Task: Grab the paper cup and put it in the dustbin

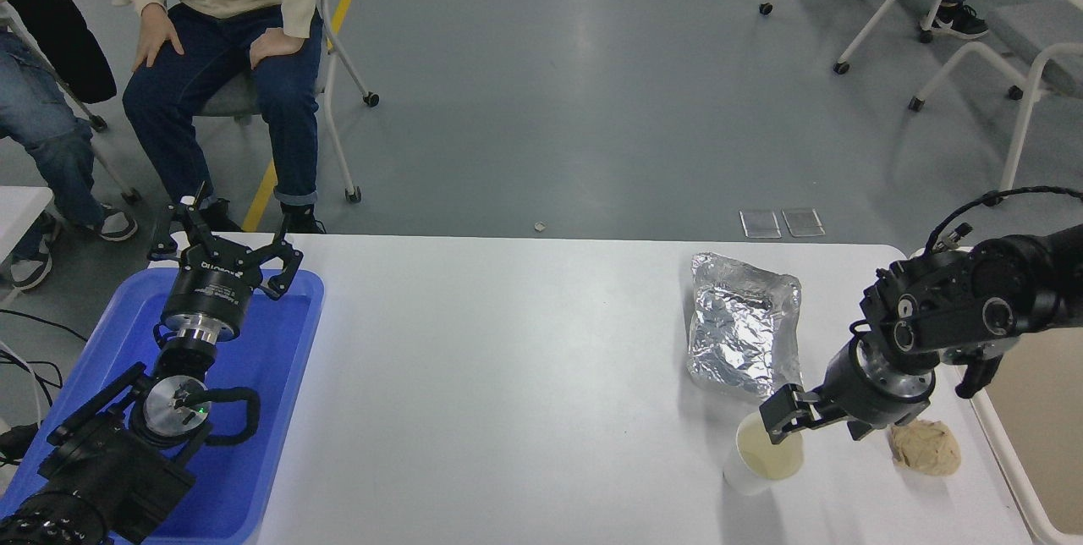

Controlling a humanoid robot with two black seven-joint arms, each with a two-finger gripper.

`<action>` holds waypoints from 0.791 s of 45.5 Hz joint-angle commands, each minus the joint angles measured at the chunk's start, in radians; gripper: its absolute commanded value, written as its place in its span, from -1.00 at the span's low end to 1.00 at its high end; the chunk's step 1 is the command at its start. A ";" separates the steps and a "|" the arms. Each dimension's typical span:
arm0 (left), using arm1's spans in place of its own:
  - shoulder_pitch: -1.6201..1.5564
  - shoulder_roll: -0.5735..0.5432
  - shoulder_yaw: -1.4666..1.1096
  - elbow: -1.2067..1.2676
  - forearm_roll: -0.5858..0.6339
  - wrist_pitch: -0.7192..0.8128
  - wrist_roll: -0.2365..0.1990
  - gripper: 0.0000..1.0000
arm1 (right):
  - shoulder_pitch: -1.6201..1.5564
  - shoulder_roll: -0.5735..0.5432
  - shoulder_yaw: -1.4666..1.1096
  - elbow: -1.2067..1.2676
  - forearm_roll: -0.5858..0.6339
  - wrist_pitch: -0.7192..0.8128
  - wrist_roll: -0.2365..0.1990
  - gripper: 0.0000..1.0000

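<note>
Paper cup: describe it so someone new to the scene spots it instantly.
On the white table, look at the near right area. The small white paper cup stands upright there, cream inside, under the right gripper. It sits below the crinkled silver foil bag, left of the crumpled brown paper ball.

White paper cup, beige dustbin
</note>
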 commanded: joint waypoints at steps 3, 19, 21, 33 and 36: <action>0.000 0.000 0.000 0.000 0.000 0.000 0.000 1.00 | -0.073 0.008 0.022 -0.025 -0.004 -0.040 0.000 0.99; 0.000 0.000 0.000 0.000 0.000 0.000 -0.001 1.00 | -0.106 0.005 0.022 -0.027 0.001 -0.081 -0.002 0.04; 0.000 0.000 0.000 0.000 0.000 0.000 0.000 1.00 | -0.106 0.005 0.022 -0.027 0.004 -0.081 0.000 -0.21; 0.000 0.000 0.000 0.000 0.000 0.000 0.000 1.00 | -0.103 -0.007 0.010 -0.027 0.019 -0.077 -0.002 -1.00; 0.000 0.000 0.000 0.000 0.000 0.000 0.000 1.00 | -0.101 -0.008 0.006 -0.027 0.021 -0.075 -0.002 -1.00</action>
